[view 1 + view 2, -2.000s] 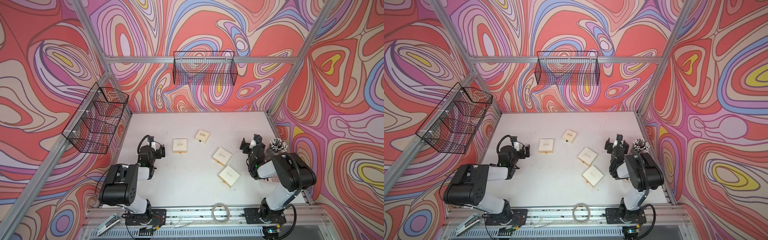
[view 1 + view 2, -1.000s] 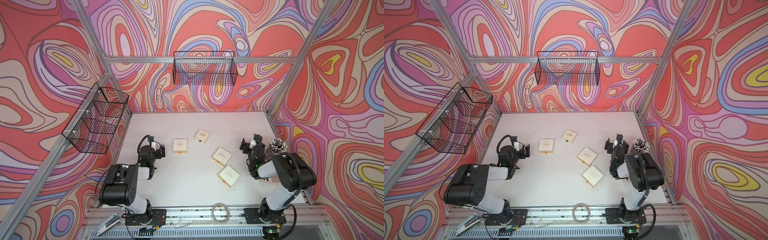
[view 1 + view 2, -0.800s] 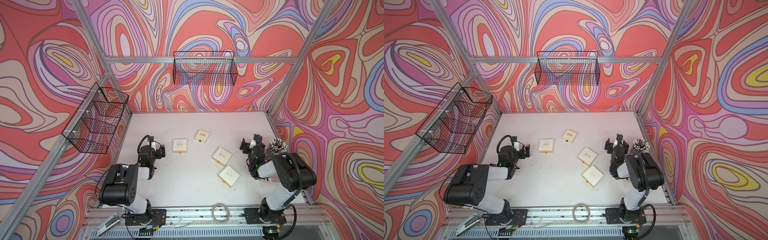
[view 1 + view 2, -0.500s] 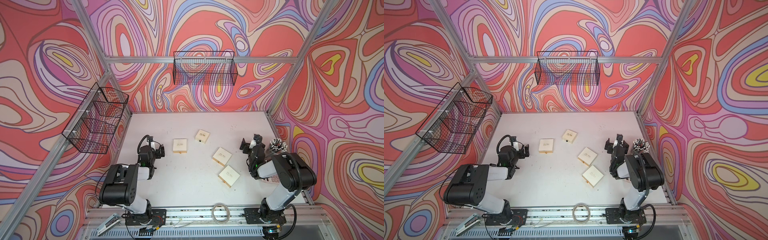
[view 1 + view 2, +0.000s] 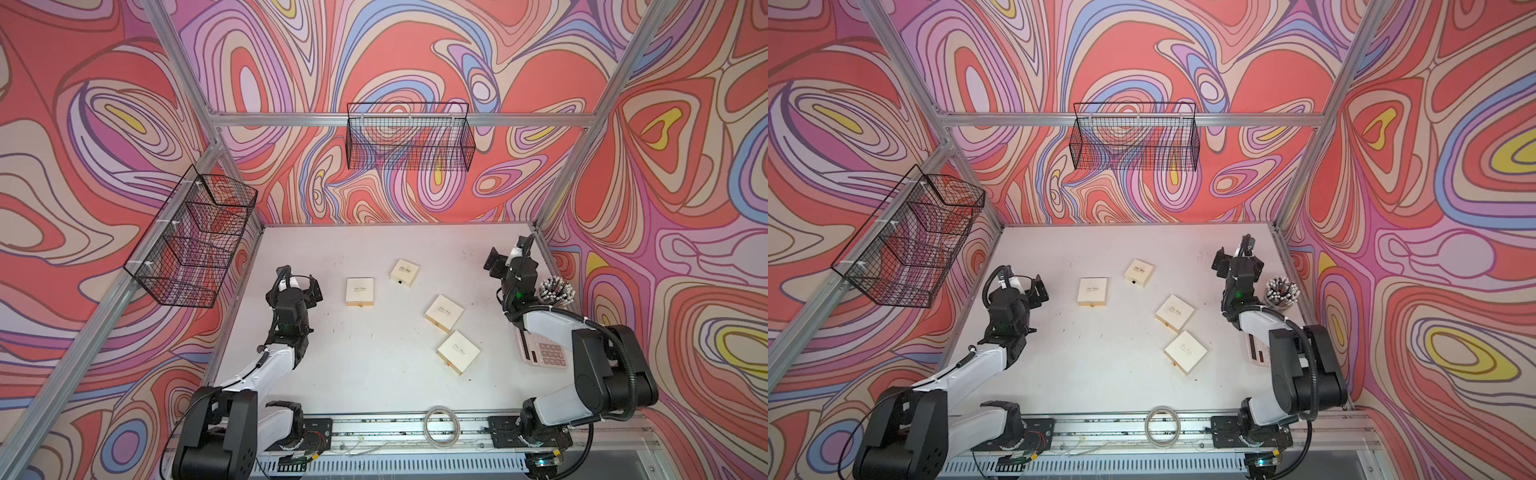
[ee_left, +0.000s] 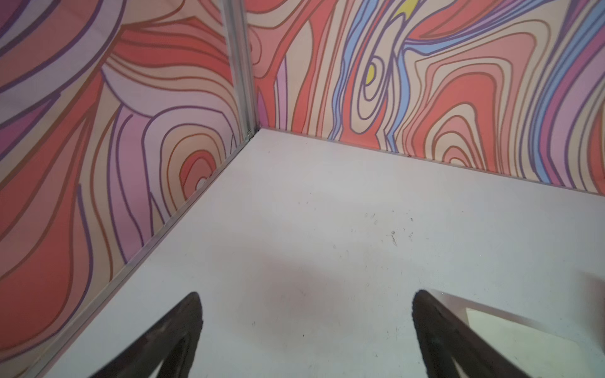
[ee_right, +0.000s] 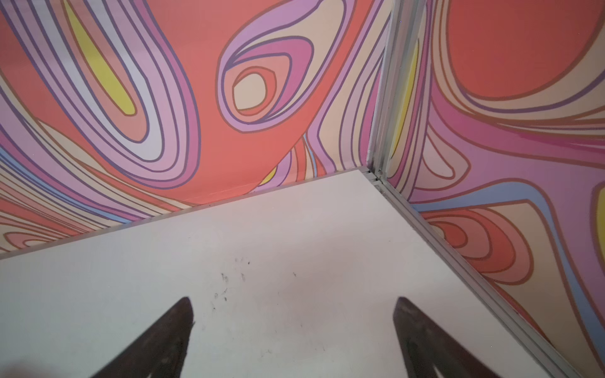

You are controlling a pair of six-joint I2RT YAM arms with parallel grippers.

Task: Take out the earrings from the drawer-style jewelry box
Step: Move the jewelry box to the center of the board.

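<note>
Both arms are sitting w/ nothing in them. Left gripper [image 6: 306,294] has its fingers spread wide over bare worktop [image 5: 374,374] by the left edge, aimed at the far left corner. Right gripper [image 7: 294,299] same deal: fingers wide apart, holding nothing, by the right edge facing the far right corner. Four cream boxes lie flat around the middle, script side up. The leftmost box [image 5: 360,291] is nearest the left gripper, the far box [image 5: 404,273] is just beyond it, then the mid-right box [image 5: 444,312], and the near box [image 5: 458,352] right next to that. Can't see the earrings in any view, and all the drawers look pushed in, so no idea which box has them. Also a cup of sticks [image 5: 556,291] and a calculator [image 5: 546,353] at the right edge, the calc partly under the right arm.
</note>
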